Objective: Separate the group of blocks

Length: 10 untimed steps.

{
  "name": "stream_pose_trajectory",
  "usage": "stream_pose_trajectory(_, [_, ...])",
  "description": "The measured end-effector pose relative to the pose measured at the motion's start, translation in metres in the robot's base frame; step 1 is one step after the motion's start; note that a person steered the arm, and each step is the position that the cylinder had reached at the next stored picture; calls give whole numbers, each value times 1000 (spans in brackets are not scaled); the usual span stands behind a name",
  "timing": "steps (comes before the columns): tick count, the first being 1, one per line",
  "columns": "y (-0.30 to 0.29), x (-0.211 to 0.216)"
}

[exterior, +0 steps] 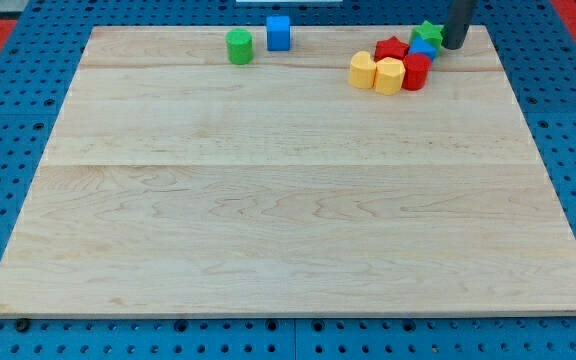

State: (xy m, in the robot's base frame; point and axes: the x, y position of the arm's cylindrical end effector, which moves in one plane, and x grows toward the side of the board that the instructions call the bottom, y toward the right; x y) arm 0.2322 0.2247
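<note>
A tight group of blocks sits near the view's top right of the wooden board (288,200): two yellow blocks (363,70) (389,75), a red cylinder-like block (415,71), a red star-shaped block (391,48), a blue block (423,48) and a green star-shaped block (428,33). They touch or nearly touch one another. My tip (453,45) stands just to the right of the green star and the blue block, close to them. A green cylinder (239,46) and a blue cube (278,32) stand apart at the top centre-left.
The board lies on a blue perforated base (8,150). The group lies close to the board's top edge and right corner.
</note>
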Motion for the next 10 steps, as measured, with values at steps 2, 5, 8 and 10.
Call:
stream_pose_trajectory(2, [0, 1])
stream_pose_trajectory(5, [-4, -35])
stream_pose_trajectory(8, [-84, 31])
stream_pose_trajectory(10, [-108, 36])
